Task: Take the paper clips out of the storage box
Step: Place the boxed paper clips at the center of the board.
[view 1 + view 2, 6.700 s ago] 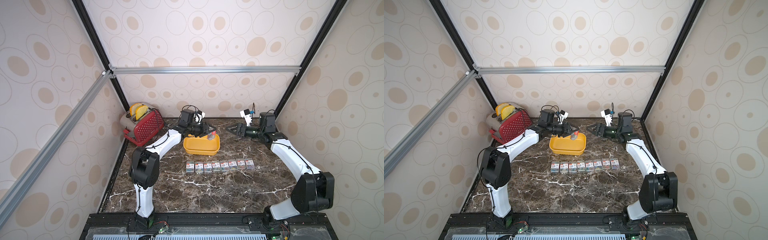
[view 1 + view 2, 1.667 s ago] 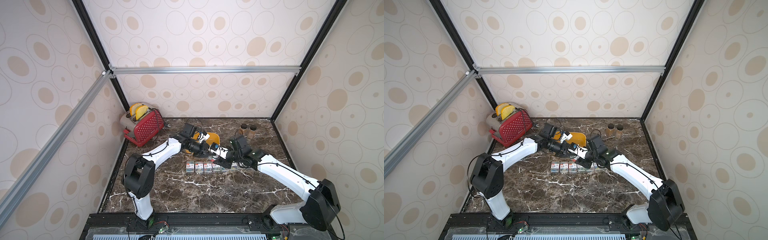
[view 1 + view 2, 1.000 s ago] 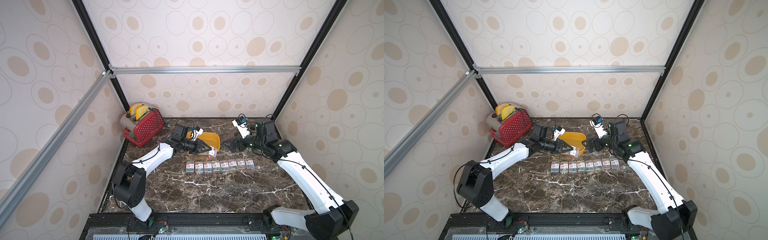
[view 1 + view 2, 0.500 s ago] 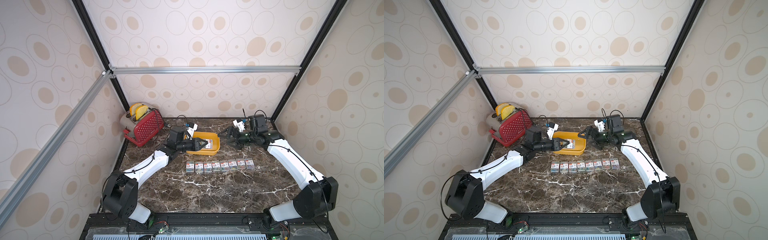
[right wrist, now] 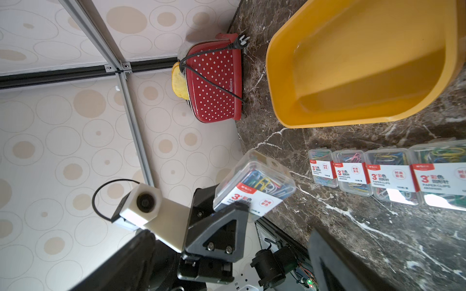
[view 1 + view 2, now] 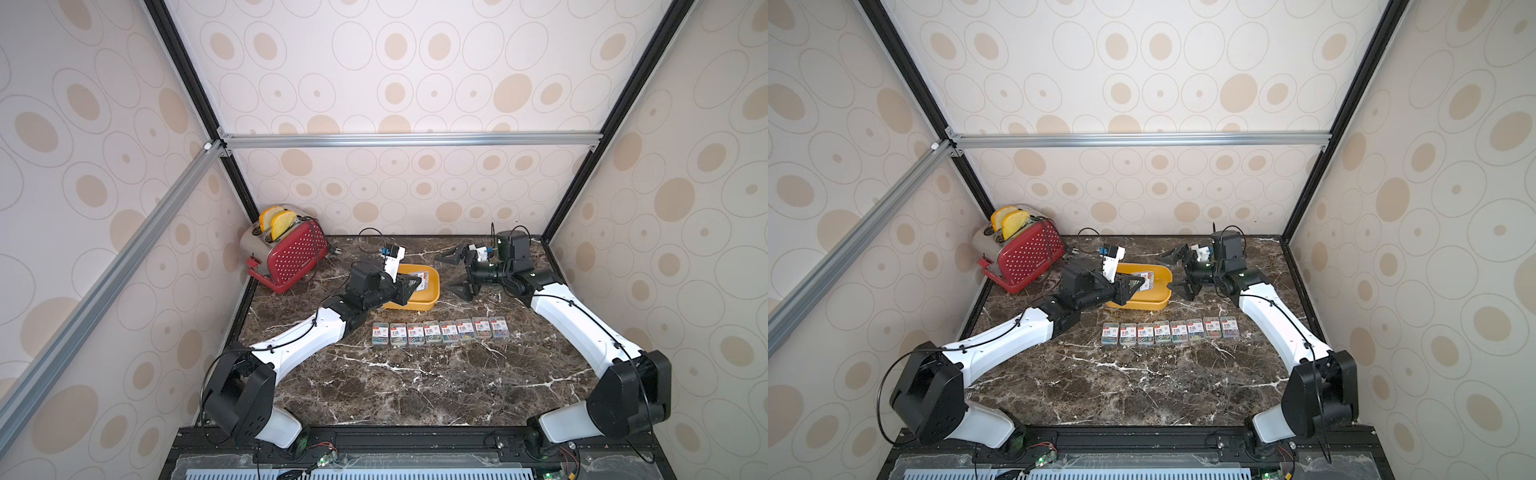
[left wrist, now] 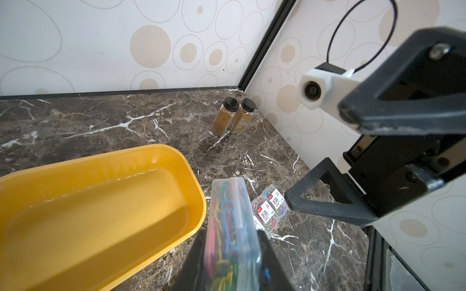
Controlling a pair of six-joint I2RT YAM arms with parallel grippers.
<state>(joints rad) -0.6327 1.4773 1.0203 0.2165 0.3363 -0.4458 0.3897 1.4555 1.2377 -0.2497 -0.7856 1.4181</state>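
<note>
My left gripper (image 6: 417,283) is shut on one clear box of paper clips (image 7: 232,226), gripping its two broad faces and holding it on edge above the near right part of the yellow storage box (image 6: 432,297). The right wrist view shows that held box (image 5: 254,186) from the side, its white-and-red label facing out. The storage box's (image 7: 100,201) inside looks bare in both wrist views. Several paper clips boxes (image 6: 440,331) lie in a row on the marble in front of it. My right gripper (image 6: 451,272) hangs open and empty just right of the storage box, its jaws wide apart and facing the left gripper.
A red dotted toaster (image 6: 286,253) with bread stands at the back left corner, its cord trailing on the marble. Two brown black-capped jars (image 7: 233,117) stand at the back right corner, behind the right arm. Walls close in on three sides.
The left gripper has closed further and now holds the clip box over the tub. The open right gripper has drifted a little toward the tub.
</note>
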